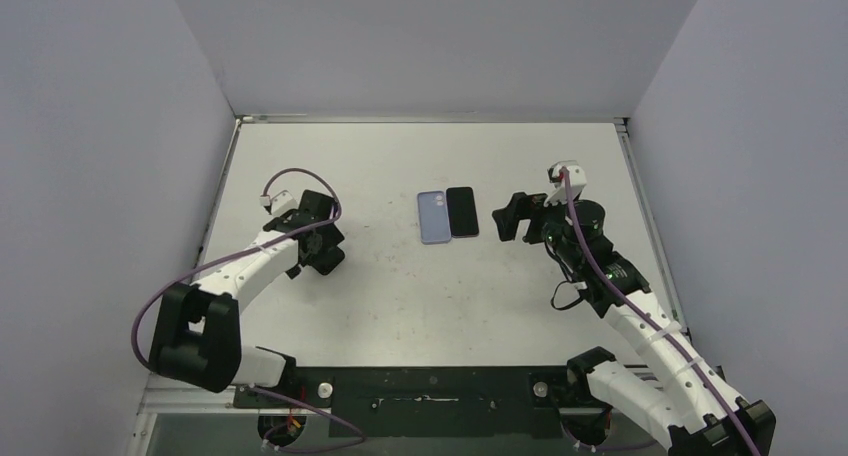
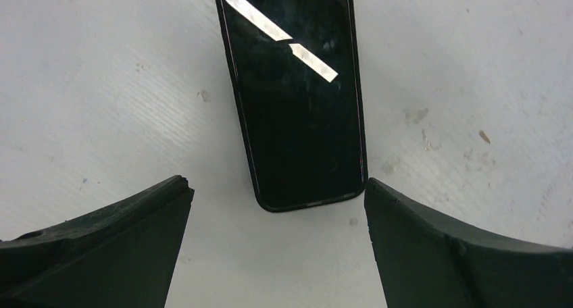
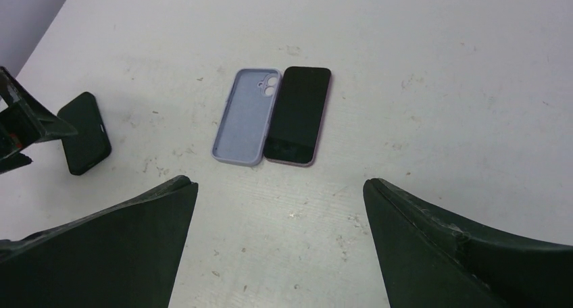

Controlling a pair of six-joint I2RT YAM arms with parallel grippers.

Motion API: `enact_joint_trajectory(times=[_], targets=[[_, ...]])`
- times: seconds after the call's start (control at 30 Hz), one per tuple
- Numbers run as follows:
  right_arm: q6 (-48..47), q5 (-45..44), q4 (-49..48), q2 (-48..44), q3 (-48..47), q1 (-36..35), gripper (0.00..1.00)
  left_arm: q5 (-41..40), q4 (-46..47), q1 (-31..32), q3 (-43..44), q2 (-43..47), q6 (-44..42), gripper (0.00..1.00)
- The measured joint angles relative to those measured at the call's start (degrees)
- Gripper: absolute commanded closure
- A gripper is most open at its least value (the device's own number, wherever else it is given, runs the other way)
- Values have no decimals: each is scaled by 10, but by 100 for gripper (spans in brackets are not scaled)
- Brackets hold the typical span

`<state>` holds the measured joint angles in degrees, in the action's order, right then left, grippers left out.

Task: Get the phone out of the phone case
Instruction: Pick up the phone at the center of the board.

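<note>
Phone [image 3: 297, 115] is out, lying screen up near the middle of the worktop [image 3: 439, 85]. Its long edge touches the case [image 3: 244, 115]. The lavender case lies flat on the phone's left, open side up, with the camera cutout at the far end and nothing in it.

Your right fingers [image 3: 473, 254] are spread wide and hold nothing. They hang above the worktop with the phone and case lying ahead of the gap between them. From above, they sit near the phone's right side, apart from it.

Over on the left, your left fingers [image 2: 101, 247] are spread wide as well, and empty. A second dark, glossy slab [image 2: 297, 98] lies flat on the worktop just ahead of them. Its near short end sits close to the two tips but touches neither. Phone or case, you can't tell from here.

The right wrist camera catches that slab at the left of its view, right beside the left fingers and apart from the lavender case. In the top view, the left arm hides part of it.
</note>
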<state>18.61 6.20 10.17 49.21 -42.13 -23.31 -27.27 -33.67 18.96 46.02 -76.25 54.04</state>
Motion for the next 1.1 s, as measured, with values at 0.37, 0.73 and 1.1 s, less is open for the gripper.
enact_joint_trajectory(times=[0.37, 0.73, 1.1], targets=[[-23, -19, 41, -1, 2, 6, 0, 0, 6, -52, 77, -154, 26, 3], [-37, -24, 41, -10, 14, 9, 0, 7, 20, -61, 115, -213, 27, 3], [-42, -24, 49, 6, 14, 9, 0, 16, 31, -75, 115, -228, 24, 35]])
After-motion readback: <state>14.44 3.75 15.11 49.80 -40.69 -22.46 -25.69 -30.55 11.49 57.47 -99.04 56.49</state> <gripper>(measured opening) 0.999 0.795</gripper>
